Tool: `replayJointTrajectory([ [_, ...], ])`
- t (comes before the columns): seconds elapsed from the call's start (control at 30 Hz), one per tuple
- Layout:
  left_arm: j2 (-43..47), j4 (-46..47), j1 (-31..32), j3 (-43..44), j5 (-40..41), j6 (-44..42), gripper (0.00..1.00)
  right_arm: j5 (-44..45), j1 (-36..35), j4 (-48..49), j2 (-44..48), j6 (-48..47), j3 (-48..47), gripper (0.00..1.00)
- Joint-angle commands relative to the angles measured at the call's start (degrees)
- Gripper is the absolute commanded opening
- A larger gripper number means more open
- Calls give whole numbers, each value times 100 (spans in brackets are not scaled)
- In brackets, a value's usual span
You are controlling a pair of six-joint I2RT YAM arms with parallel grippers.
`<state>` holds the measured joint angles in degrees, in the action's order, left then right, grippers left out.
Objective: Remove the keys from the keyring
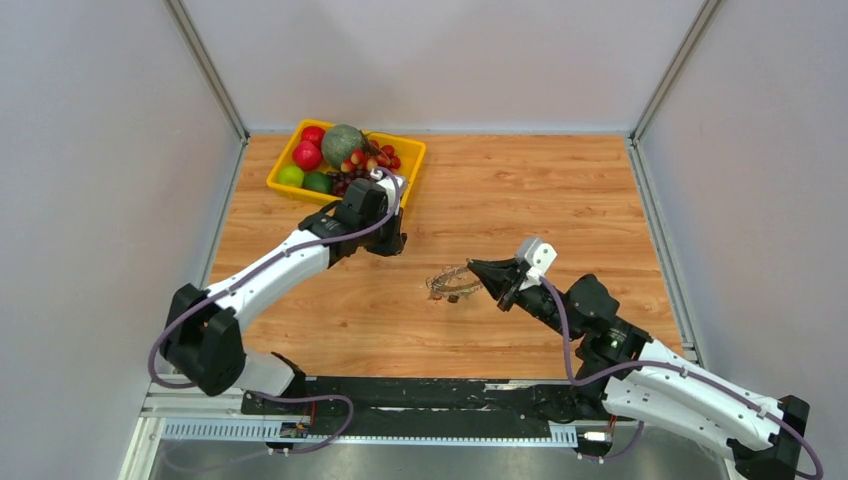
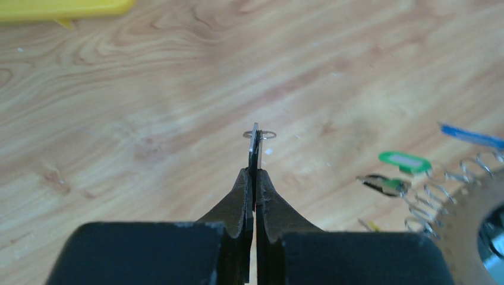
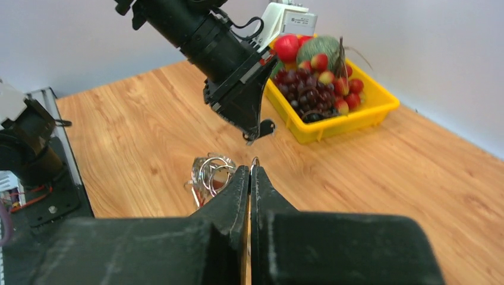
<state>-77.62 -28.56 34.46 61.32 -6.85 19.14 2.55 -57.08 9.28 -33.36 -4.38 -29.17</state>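
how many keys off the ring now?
1: a black key pinched in the left gripper, near the yellow tray. The rest sit on the keyring in the right gripper; some may be hidden.

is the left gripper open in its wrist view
No, the left gripper is shut on a thin black key that sticks out in front of it.

Left gripper (image 2: pixel 254 176) mid-frame, black fingers pinched tight on a thin black key (image 2: pixel 255 149) seen edge-on, with a small silvery wire loop (image 2: pixel 260 134) at its top. Green plastic key head (image 2: pixel 405 161) and blue plastic key head (image 2: pixel 472 136) at right. Large silvery metal keyring (image 2: pixel 469 205) in the lower right corner. Yellow plastic tray (image 2: pixel 65 8) edge at upper left. Light wooden table (image 2: pixel 119 119).
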Motion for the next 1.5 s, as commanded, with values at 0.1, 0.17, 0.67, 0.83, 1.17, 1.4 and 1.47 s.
replayJointTrajectory([
  [0.1,-933,1760,-441,-217,572,0,1,619,0,-653,-194,179,-511,0],
  [0.17,-1108,1964,-531,-225,496,3,3,712,16,-682,-343,202,-593,0],
  [0.67,1464,2471,-549,-1887,267,-136,100,-804,1549,-1179,-2543,943,-1502,0],
  [0.83,1993,3544,-550,-2680,-473,-301,100,-1331,2095,-1110,-3314,1014,-1822,0],
  [1.17,1682,5154,-500,-3287,-1218,-542,100,-1704,2603,-1086,-4296,954,-2497,0],
  [1.4,948,5741,-137,-3103,-999,-1089,100,-1559,2658,-1054,-4593,934,-2779,0],
  [1.47,878,5698,-133,-3078,-959,-1016,100,-1504,2755,-1062,-4886,921,-2946,0],
])
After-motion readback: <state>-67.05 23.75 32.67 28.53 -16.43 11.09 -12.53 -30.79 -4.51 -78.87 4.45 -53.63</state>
